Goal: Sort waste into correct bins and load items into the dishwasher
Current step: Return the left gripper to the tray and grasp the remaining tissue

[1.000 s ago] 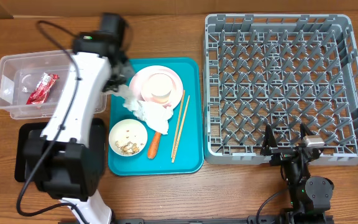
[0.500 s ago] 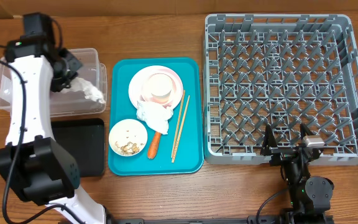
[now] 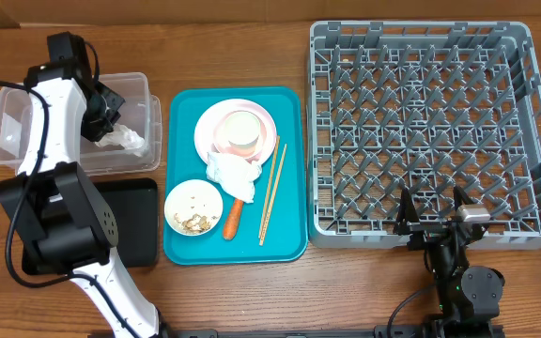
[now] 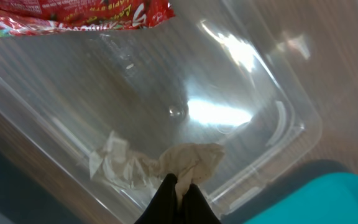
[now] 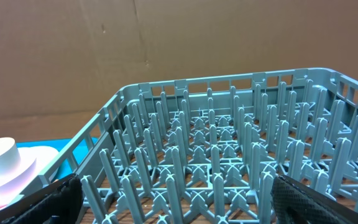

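Note:
My left gripper (image 3: 111, 130) hangs over the clear tub (image 3: 131, 81), shut on a crumpled white tissue wad (image 3: 126, 141). In the left wrist view the black fingertips (image 4: 169, 186) pinch the wad (image 4: 160, 165) just above the tub floor (image 4: 229, 81), with the red wrapper (image 4: 86, 12) lying farther in. A second wad (image 3: 231, 171), a utensil with an orange-brown handle, a bowl of crumbs (image 3: 193, 207), chopsticks (image 3: 272, 188) and a pink plate (image 3: 216, 117) carrying a white cup (image 3: 239, 130) lie on the teal tray. My right gripper (image 3: 437, 223) (image 5: 176, 202) stands open at the front edge of the grey dish rack (image 3: 430, 131) (image 5: 229, 149).
The teal tray (image 3: 294, 244) sits between the tub and the rack. A black tray (image 3: 134, 225) lies in front of the tub, partly under my left arm's base. The plate and cup (image 5: 5, 162) show at the left of the right wrist view.
My left arm swung left from the teal tray to the clear tub with the tissue wad in its grip, and the wad now hangs inside the tub. The right arm has not moved.

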